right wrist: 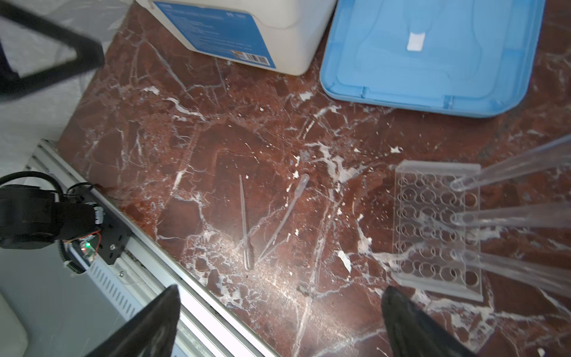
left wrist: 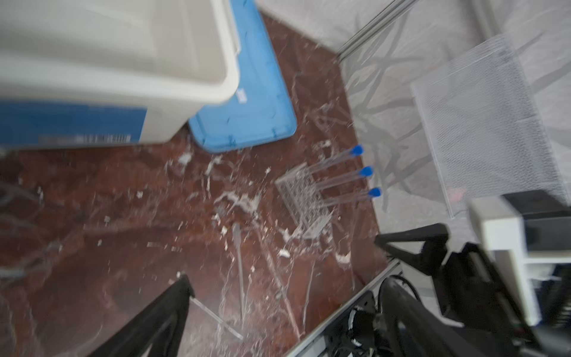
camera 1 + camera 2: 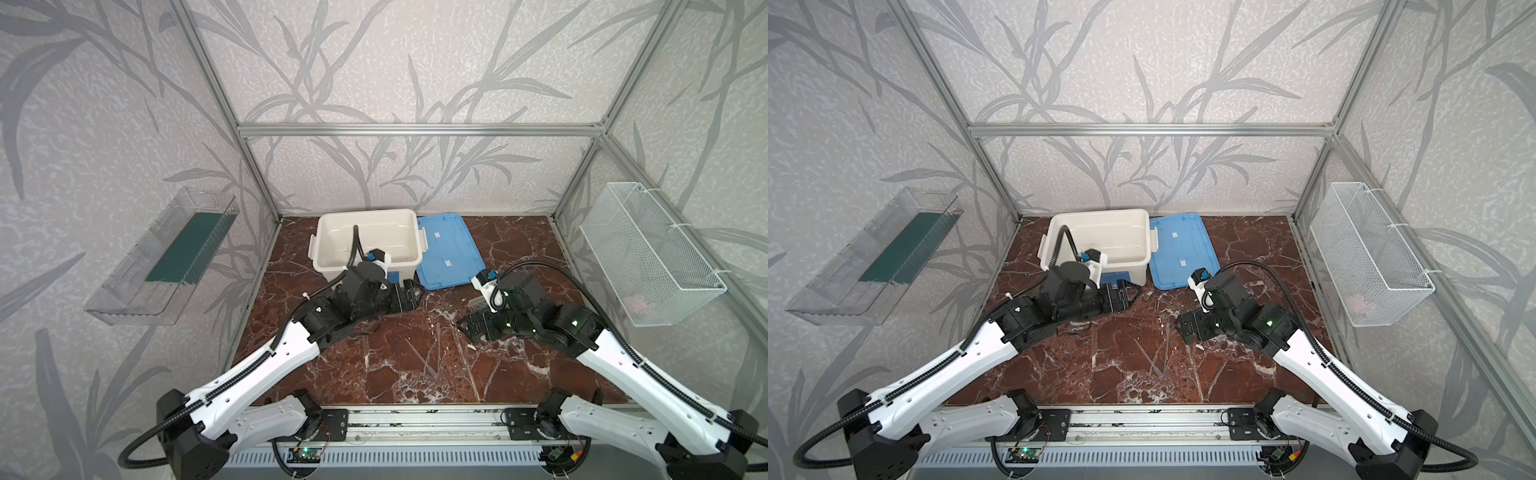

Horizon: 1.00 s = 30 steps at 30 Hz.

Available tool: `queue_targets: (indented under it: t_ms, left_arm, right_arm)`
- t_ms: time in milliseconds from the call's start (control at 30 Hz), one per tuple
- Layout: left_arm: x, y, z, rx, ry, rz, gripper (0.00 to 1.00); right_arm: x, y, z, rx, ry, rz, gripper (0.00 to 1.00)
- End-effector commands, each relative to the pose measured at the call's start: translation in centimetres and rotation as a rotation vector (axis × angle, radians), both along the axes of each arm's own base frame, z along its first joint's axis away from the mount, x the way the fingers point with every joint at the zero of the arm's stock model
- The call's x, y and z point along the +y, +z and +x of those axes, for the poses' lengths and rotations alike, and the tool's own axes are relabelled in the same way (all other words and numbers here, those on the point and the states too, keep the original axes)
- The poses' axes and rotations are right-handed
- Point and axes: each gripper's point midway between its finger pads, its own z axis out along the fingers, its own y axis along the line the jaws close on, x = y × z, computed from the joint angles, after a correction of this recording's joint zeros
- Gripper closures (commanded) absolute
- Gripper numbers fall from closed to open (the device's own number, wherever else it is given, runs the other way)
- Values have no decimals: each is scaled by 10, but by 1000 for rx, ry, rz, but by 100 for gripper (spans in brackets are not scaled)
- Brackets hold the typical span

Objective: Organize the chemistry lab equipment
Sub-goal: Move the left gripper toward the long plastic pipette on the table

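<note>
arms (image 3: pixel 266 365): white shells | joints (image 3: pixel 332 316): black | cables (image 3: pixel 536 262): black corrugated | LEDs (image 3: pixel 574 321): green

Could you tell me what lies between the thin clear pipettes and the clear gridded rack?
Nothing: the right wrist view shows bare red marble tabletop between the thin clear pipettes and the clear gridded rack.

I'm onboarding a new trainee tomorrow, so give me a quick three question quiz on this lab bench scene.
1. True or false: the blue lid lies on the table beside the white tub.
2. How many blue-capped test tubes stand in the clear rack?
3. The two pipettes lie: A in the tub, B on the table, C in the rack.
Key: 1 true; 2 three; 3 B.
</note>
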Motion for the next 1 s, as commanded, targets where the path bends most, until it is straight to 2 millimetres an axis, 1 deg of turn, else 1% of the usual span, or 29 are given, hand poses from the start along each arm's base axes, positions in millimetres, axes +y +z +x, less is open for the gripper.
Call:
queue_targets:
  t_ms: [0, 33, 133, 267, 333, 400, 500, 567, 700, 800, 833, 967]
  left_arm:
    - [17, -28, -17, 216, 272, -103, 11]
    - [20, -41, -22, 266, 320, -100, 16]
    - [19, -71, -39, 399, 399, -35, 22]
    - [13, -99, -56, 509, 492, 27, 30]
    - [6, -111, -61, 572, 522, 43, 35]
    - [-10, -123, -68, 641, 526, 34, 38]
    - [-29, -135, -77, 686, 534, 48, 43]
    - [-35, -141, -80, 697, 544, 68, 47]
    - [-44, -152, -83, 709, 569, 63, 51]
    - [-47, -161, -84, 726, 576, 89, 52]
    - [-48, -164, -85, 731, 577, 97, 54]
    - [-52, -183, -87, 778, 587, 114, 54]
  right_arm:
    - [-10, -13, -4, 32, -48, -30, 0]
    - [-11, -16, -4, 35, -51, -38, 1]
    - [-16, -22, -3, 42, -70, -74, 1]
    - [-21, -27, -1, 57, -80, -124, 1]
    - [-20, -30, -1, 66, -73, -133, 0]
    - [-19, -32, -1, 80, -74, -137, 1]
    - [-20, -32, 0, 101, -90, -127, 1]
    - [-18, -33, -1, 107, -69, -128, 1]
    - [-13, -36, -5, 107, -32, -103, 1]
    - [-11, -35, -8, 102, -28, -69, 1]
    - [-9, -34, -10, 104, -18, -56, 1]
    - [3, -31, -24, 124, 72, 12, 1]
